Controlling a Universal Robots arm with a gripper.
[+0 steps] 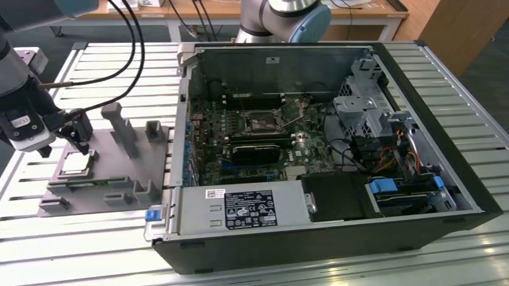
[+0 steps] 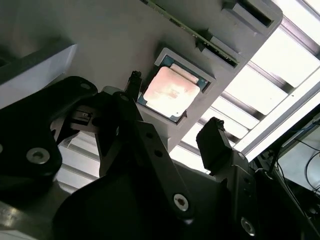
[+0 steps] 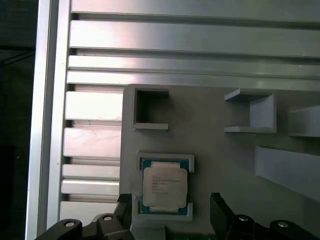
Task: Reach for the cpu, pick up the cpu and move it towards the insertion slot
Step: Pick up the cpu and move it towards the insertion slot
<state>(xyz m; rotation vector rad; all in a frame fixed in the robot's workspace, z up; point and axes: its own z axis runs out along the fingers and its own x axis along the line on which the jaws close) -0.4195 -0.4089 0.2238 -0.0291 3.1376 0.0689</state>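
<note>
Ribbed aluminium tabletop (image 1: 95, 250) underneath, pale slats running side to side in the exterior view. Jaws of the gripper (image 3: 170, 196) spread wide, holding nothing. Two black fingers (image 3: 125, 207), one on either side of the cpu (image 3: 165, 186), with a gap on each side in the first wrist view. One cpu, lying flat with silver top up, seated in a square recess (image 3: 190, 160) of the grey plate (image 3: 210, 145). Just beyond the recess on that plate, two open-sided pockets (image 3: 150, 107), and further off a slanted wall (image 3: 287, 167). One grey plate, resting on the tabletop toward the exterior view's left, carrying several upright posts (image 1: 126, 134) between the cpu and the computer case (image 1: 413, 179). One computer case, on its side, open face up, just beside the plate and touching or nearly touching its edge; cannot tell which. Inside, a green motherboard (image 1: 310, 152) with one insertion slot (image 1: 260, 123) near its middle, dark centre, silvery frame, well apart from the cpu. Just below the slot in the exterior view, one long black card (image 1: 256, 152). Between chip and slot: the posts and the case's near side wall (image 1: 185, 119). Two black cables (image 1: 137, 44) looping over the tabletop toward the arm (image 1: 20, 77) at the exterior view's left.
</note>
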